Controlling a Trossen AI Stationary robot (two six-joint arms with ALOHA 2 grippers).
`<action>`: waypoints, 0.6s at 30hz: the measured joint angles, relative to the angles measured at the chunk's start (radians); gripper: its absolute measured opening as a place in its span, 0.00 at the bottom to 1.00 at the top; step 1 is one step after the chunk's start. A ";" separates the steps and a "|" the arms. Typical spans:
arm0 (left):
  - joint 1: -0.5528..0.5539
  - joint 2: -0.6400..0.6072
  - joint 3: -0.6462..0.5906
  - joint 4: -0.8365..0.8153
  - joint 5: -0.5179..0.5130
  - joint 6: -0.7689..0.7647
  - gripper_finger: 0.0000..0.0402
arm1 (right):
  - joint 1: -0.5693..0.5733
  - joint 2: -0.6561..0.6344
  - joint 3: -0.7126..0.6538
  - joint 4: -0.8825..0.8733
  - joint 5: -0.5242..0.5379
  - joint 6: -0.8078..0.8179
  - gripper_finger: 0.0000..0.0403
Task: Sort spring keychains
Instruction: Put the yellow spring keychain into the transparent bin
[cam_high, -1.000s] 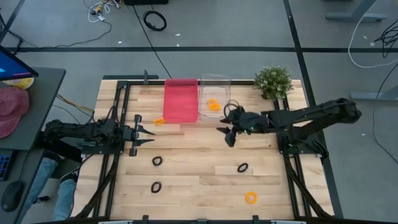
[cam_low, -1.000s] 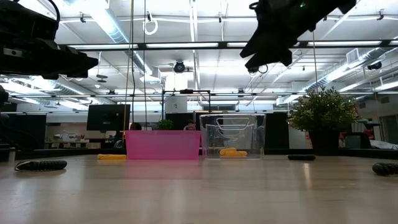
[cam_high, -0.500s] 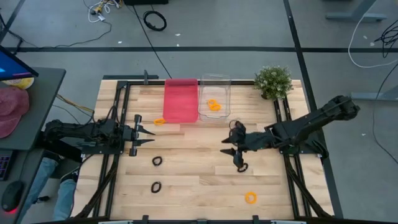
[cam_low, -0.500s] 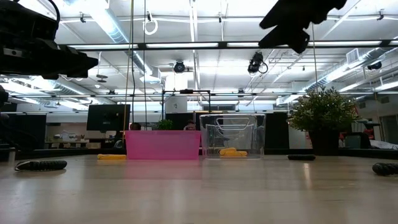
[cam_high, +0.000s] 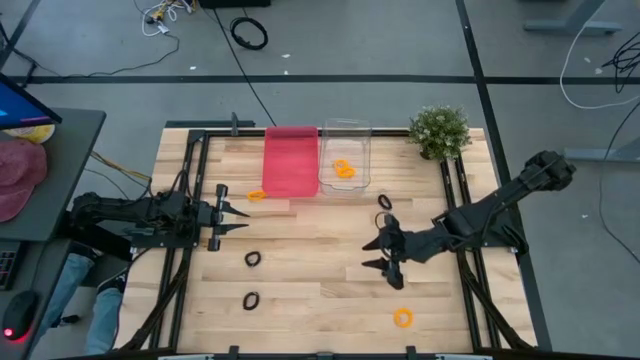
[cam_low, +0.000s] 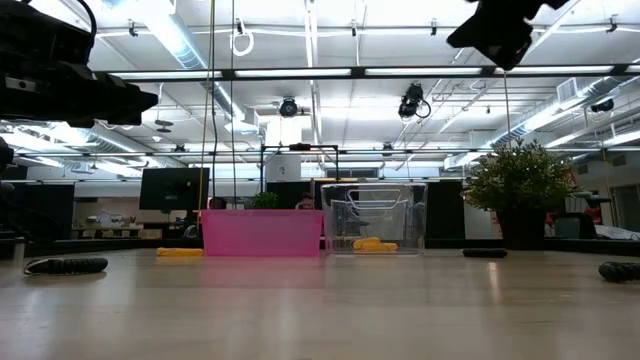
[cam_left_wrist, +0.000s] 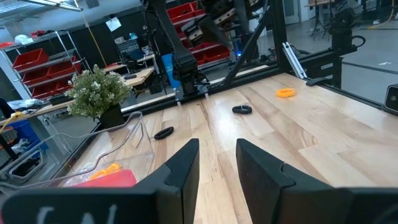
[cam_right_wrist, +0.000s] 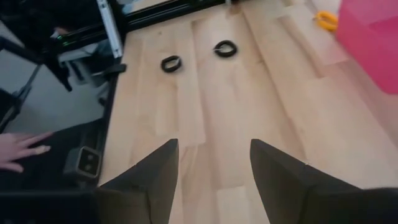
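Note:
My right gripper (cam_high: 373, 255) (cam_right_wrist: 214, 180) hangs open above the table's near right part and touches nothing. A black keychain (cam_left_wrist: 242, 109) lies on the wood about there; in the high view the gripper hides it. Another black one (cam_high: 385, 201) lies near the clear box (cam_high: 345, 150), which holds orange keychains (cam_high: 343, 169). Two more black ones (cam_high: 252, 259) (cam_high: 250, 299) lie left of centre. One orange keychain (cam_high: 403, 318) lies by the near edge, another (cam_high: 257, 195) beside the pink bin (cam_high: 290, 160). My left gripper (cam_high: 240, 218) (cam_left_wrist: 217, 168) waits open at the left side.
A potted plant (cam_high: 440, 130) stands at the far right corner. Black frame rails (cam_high: 190, 180) run along both sides of the table. A person's hand (cam_right_wrist: 18, 146) shows beyond the left edge. Bare wood lies between the two grippers.
My right gripper has moved from beside the clear box toward the table's near edge, staying open and holding nothing. A black keychain near the clear box, covered by the arm before, now shows.

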 joint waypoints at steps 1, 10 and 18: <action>0.000 0.000 0.000 0.000 0.000 0.000 0.28 | 0.010 0.000 0.000 0.000 0.000 0.000 0.50; 0.000 0.000 0.000 0.000 0.000 0.000 0.28 | 0.077 0.000 0.000 0.021 0.001 0.007 0.50; 0.000 0.000 0.000 0.000 0.000 0.000 0.28 | 0.128 0.036 -0.001 0.039 0.033 0.038 0.50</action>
